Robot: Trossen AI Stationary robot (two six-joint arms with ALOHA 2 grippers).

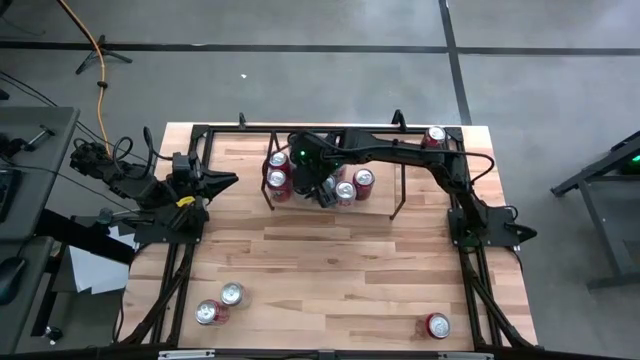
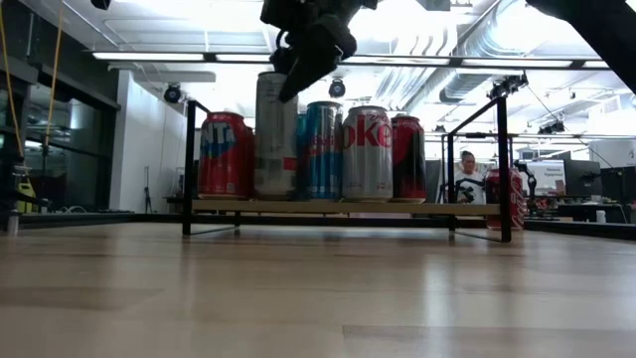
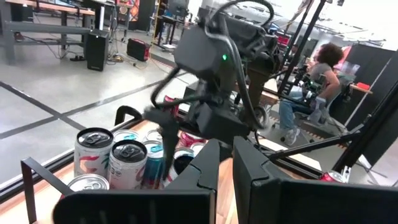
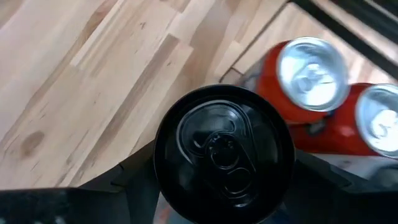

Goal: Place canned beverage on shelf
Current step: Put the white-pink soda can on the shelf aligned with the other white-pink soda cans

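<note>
A: What could have gone wrong?

B: My right jaws (image 4: 221, 186) stood part open around a black-topped can (image 4: 224, 149), on the shelf (image 1: 400, 205) at the counter's (image 1: 330, 260) far side. Neighbours sat close; a skewed exit could have toppled them. My left jaws (image 1: 228, 181) waited shut at the left edge.

A: The count?

B: About 9 cans on the shelf, 4 loose.

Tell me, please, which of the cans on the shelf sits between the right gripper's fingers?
The black-topped can, directly under the right gripper on the shelf; its neighbours, the red cans, have silver tops and stand free.
</note>
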